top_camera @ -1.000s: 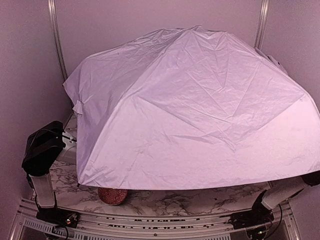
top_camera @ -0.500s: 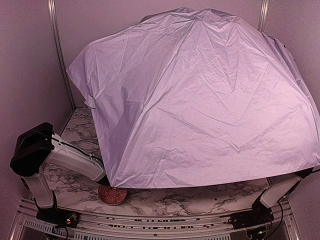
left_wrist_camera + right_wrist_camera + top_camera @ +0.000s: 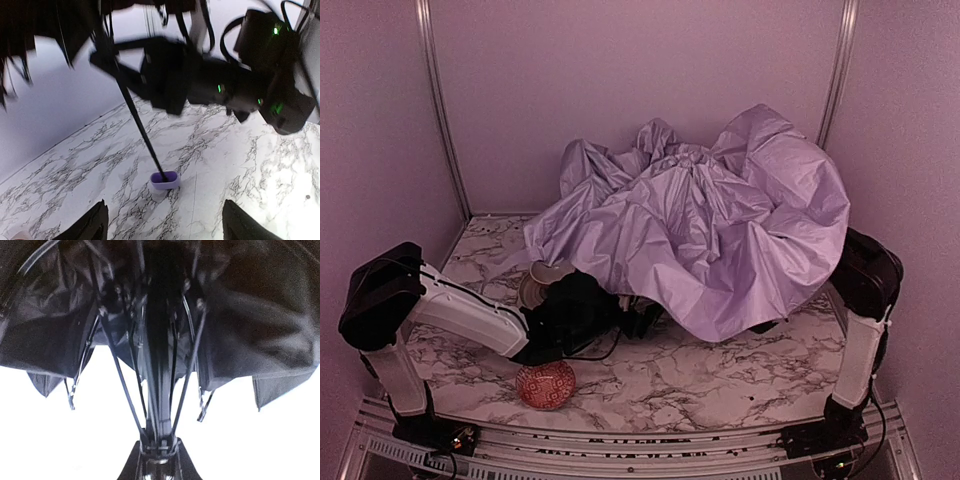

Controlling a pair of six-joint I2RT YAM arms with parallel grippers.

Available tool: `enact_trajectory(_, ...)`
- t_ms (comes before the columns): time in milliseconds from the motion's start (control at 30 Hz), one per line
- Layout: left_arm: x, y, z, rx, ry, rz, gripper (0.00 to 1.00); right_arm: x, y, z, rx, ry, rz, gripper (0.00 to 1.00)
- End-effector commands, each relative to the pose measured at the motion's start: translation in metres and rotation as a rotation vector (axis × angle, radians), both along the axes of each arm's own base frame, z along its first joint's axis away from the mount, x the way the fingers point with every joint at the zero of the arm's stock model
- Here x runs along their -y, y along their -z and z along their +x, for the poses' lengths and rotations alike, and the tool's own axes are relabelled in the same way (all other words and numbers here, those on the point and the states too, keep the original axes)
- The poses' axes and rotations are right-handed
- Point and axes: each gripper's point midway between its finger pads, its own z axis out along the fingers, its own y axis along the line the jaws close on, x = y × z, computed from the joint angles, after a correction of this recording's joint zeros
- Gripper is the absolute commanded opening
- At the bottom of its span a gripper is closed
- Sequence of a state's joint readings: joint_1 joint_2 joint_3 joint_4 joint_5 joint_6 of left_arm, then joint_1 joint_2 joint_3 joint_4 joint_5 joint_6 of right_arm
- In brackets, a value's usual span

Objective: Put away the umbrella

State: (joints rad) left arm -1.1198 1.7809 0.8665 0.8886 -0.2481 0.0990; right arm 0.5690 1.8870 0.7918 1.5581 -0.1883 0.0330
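The umbrella has collapsed, the right hand seemingly gripping it.

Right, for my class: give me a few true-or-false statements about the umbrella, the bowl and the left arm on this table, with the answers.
1. The umbrella is spread fully open. False: its fabric hangs crumpled, partly collapsed.
2. The bowl sits on the table near the front edge, uncovered. True.
3. The handle rests on the table. True.
4. The left end effector grips the handle. False: its fingers are apart, and the handle lies ahead of them, untouched.
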Motion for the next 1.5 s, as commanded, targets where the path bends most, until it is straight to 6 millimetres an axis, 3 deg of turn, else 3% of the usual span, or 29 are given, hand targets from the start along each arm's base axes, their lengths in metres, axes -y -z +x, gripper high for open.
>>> enact_trajectory(0,-0.001,0.023,0.007,-0.030,-0.022,0.072,0.79,0.026,0.044,-0.013,0.000,0.067,0.037,0.00)
enact_trajectory(100,0.004,0.025,0.009,-0.026,-0.017,0.090,0.78,0.031,0.052,-0.014,-0.007,0.097,0.006,0.00)
enact_trajectory(233,0.010,0.027,0.012,-0.013,-0.014,0.110,0.79,0.037,0.046,-0.015,-0.003,0.108,0.018,0.00)
enact_trajectory(400,0.013,0.017,0.014,0.024,-0.010,0.118,0.78,0.040,0.012,-0.009,0.057,0.089,0.090,0.00)
enact_trajectory(533,0.011,0.003,0.011,0.039,0.004,0.105,0.79,0.049,-0.029,-0.012,0.134,0.092,0.159,0.00)
enact_trajectory(667,0.014,-0.007,-0.007,0.065,0.068,0.109,0.79,0.070,-0.063,-0.017,0.190,0.168,0.218,0.00)
enact_trajectory(833,0.023,-0.026,-0.054,0.140,0.223,0.113,0.79,0.093,-0.088,-0.003,0.107,0.247,0.225,0.00)
enact_trajectory(967,0.023,-0.046,-0.085,0.132,0.362,0.047,0.79,0.105,-0.106,0.012,0.024,0.342,0.123,0.00)
enact_trajectory(1133,0.012,-0.061,-0.107,0.126,0.456,0.012,0.80,0.120,-0.119,0.033,-0.107,0.267,-0.053,0.00)
enact_trajectory(1300,-0.009,-0.068,-0.102,0.138,0.385,0.007,0.80,0.144,-0.116,0.045,-0.208,0.349,-0.264,0.00)
enact_trajectory(1400,-0.024,-0.078,-0.090,0.143,0.318,-0.015,0.79,0.143,-0.114,0.039,-0.212,0.341,-0.411,0.00)
enact_trajectory(1467,-0.037,-0.071,-0.083,0.123,0.296,-0.012,0.79,0.138,-0.113,0.034,-0.222,0.303,-0.507,0.00)
